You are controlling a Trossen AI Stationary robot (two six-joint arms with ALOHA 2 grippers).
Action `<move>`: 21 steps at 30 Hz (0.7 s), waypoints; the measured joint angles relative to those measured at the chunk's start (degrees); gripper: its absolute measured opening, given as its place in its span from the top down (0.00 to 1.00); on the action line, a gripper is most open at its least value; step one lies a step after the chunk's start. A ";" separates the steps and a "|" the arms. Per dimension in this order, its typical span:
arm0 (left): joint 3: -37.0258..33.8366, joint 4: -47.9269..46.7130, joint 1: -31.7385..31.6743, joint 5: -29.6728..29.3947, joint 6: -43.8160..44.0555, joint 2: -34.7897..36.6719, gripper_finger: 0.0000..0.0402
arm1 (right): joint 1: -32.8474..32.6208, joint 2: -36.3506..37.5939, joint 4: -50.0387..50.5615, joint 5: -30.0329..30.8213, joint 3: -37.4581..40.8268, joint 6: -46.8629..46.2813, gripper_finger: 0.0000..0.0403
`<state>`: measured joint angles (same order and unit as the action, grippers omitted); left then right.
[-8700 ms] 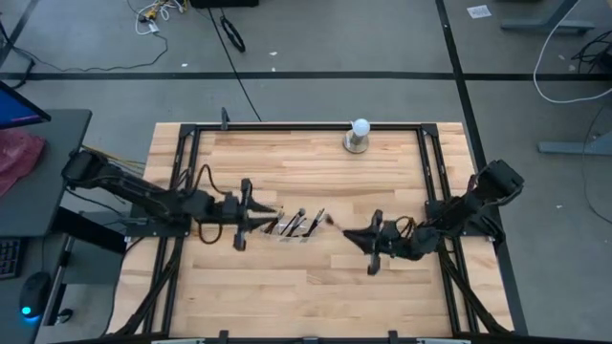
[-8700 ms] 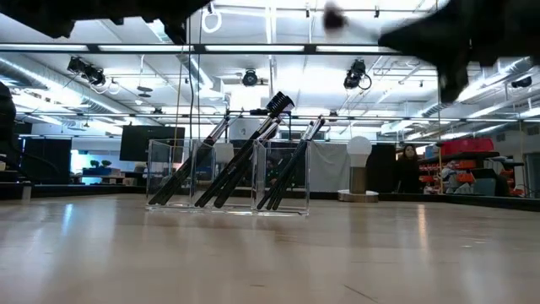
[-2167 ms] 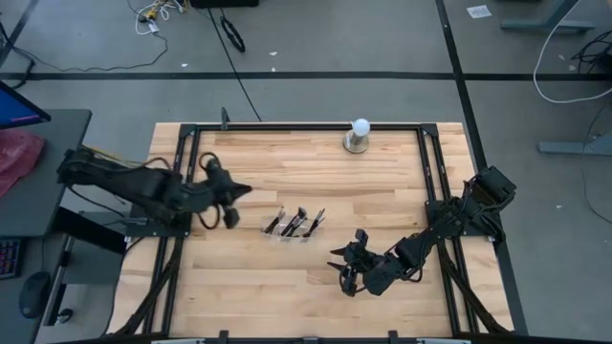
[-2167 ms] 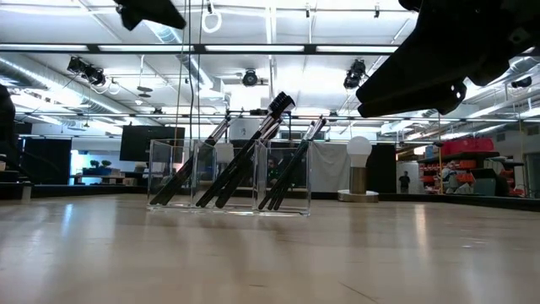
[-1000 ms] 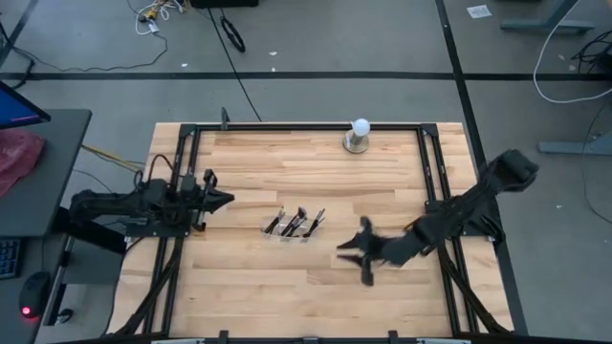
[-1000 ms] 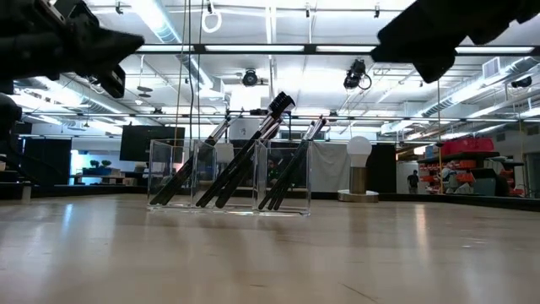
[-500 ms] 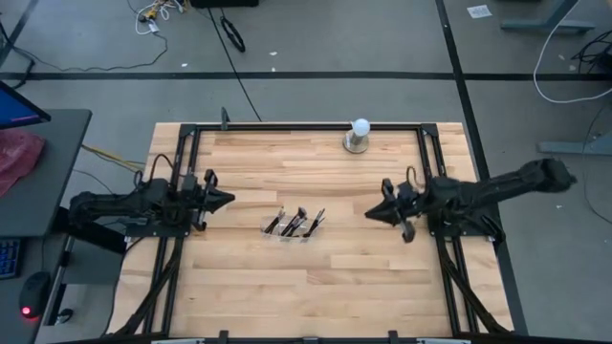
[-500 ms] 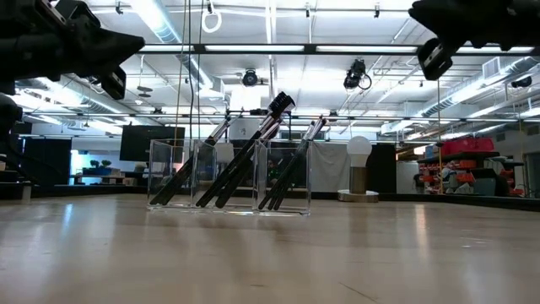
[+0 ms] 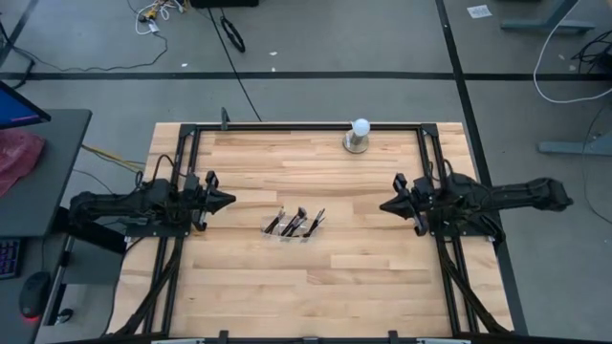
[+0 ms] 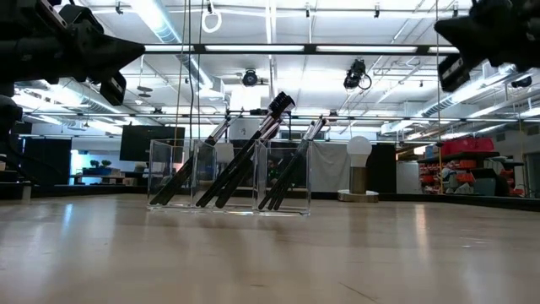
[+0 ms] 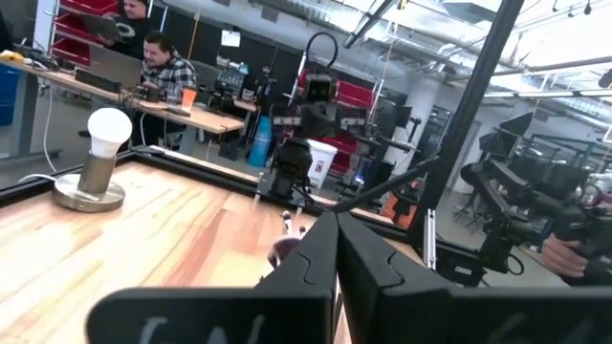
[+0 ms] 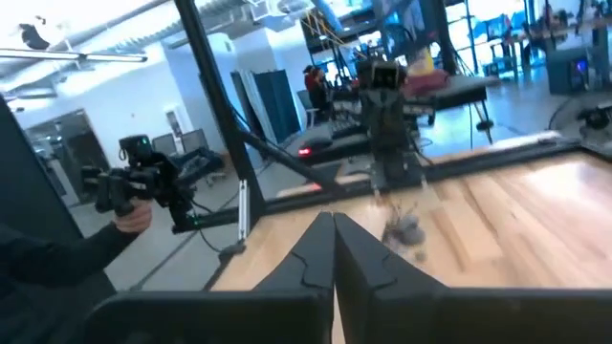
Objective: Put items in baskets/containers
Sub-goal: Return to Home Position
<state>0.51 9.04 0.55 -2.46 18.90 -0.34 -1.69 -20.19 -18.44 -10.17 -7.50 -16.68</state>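
Note:
Several dark makeup brushes [image 9: 295,223] stand in the clear plastic container [image 10: 228,176] at the table's middle. Their lower ends sit in its compartments and they lean on its walls, heads [image 10: 280,103] sticking above the rim. My left gripper [image 9: 227,201] hovers shut, left of the container and pointing at it. My right gripper [image 9: 384,206] hovers shut, right of it and also pointing at it. Both wrist views show the fingers closed together, the left pair [image 11: 335,227] and the right pair [image 12: 333,225], with the brushes [image 12: 406,227] beyond them.
A white ball on a round metal base [image 9: 359,134] stands near the table's far edge. A black frame rail [image 9: 306,125] borders the table. Bare wood [image 9: 306,277] lies between container and near edge. A person's hand with a device [image 12: 134,215] shows beyond the table.
My right gripper has swung from the near-middle of the table toward the right and far edge, drawing back beside the right rail and turning level. It opened in between and shut again. The left arm has drawn back toward the left rail and its gripper has closed; the container has kept still, and my right gripper no longer holds the brush it held.

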 joint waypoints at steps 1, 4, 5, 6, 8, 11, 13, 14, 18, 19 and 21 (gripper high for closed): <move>0.00 0.00 0.01 0.00 0.00 0.00 0.98 | -0.12 1.40 0.07 0.26 1.31 -0.39 0.99; -0.02 0.00 0.01 0.00 0.02 0.00 0.98 | -0.16 5.18 0.17 0.67 3.97 -0.84 0.99; -0.02 0.00 0.01 -0.02 0.02 0.00 0.98 | -0.16 6.34 0.11 0.67 4.59 -0.84 0.99; -0.02 0.00 0.01 0.00 0.02 0.00 0.98 | -0.16 7.25 0.04 0.67 5.16 -0.82 0.99; -0.02 0.00 0.01 0.00 0.02 0.00 0.98 | -0.16 8.96 0.11 0.44 6.27 -0.47 0.99; -0.02 0.00 0.01 -0.01 0.02 0.00 0.98 | -0.16 10.98 3.31 0.30 6.66 0.39 0.99; -0.02 0.00 0.01 -0.02 0.02 0.00 0.98 | -0.16 12.10 4.88 0.30 6.64 1.01 0.99; -0.02 0.00 0.01 -0.02 0.02 0.00 0.98 | -0.16 12.51 5.42 0.62 6.62 1.27 0.99; -0.02 -0.19 0.01 -0.02 -0.04 0.00 0.98 | -0.17 13.62 9.62 5.25 6.59 2.21 0.98; -0.02 -0.62 0.01 -0.01 -0.06 0.00 0.98 | -0.16 13.62 11.33 7.20 6.59 2.22 0.98; -0.02 -2.44 0.01 -0.02 -0.08 -0.01 0.98 | -0.22 13.57 14.91 10.46 6.59 2.20 0.98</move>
<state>0.49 6.59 0.56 -2.48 18.82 -0.35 -1.91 -6.61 -3.52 0.29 -0.91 -14.48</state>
